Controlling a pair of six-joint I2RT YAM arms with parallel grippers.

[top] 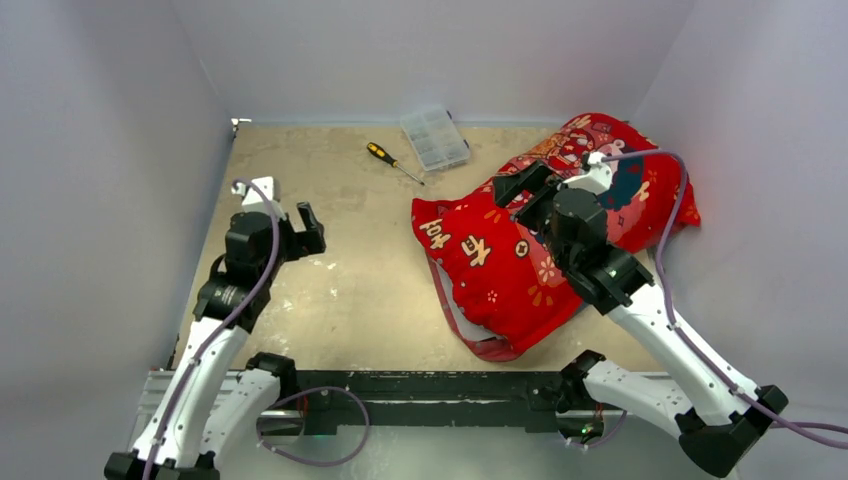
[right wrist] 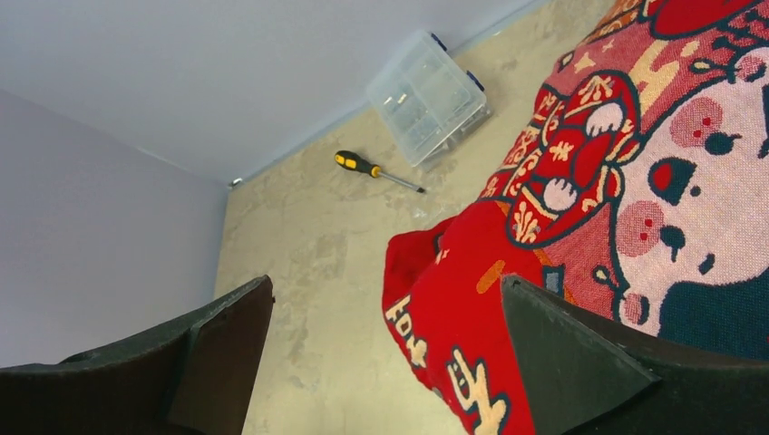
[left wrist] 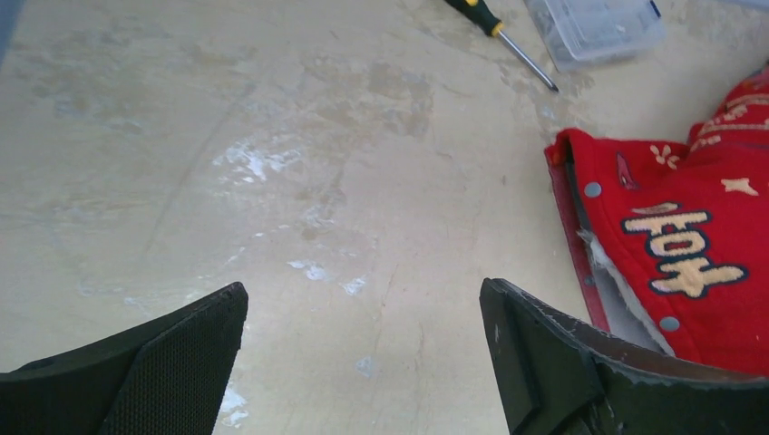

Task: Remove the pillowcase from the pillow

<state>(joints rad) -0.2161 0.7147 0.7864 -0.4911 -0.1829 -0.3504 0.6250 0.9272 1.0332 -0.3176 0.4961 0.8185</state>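
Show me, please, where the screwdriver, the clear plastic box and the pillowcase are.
screwdriver (right wrist: 378,173): right wrist view, where handle meets shaft.
plastic box (top: 435,137): top external view, centre of its lid.
pillowcase (top: 500,275): top external view, red fabric near the gold characters.

the pillowcase (top: 500,270) — partly hidden beneath the right arm (top: 640,310).

Even, soft light, faint shadows; wrist views slightly soft, perhaps blurred at edges.

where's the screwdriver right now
In the top view the screwdriver lies far back on the table, just left of the clear plastic box, apart from the pillowcase.
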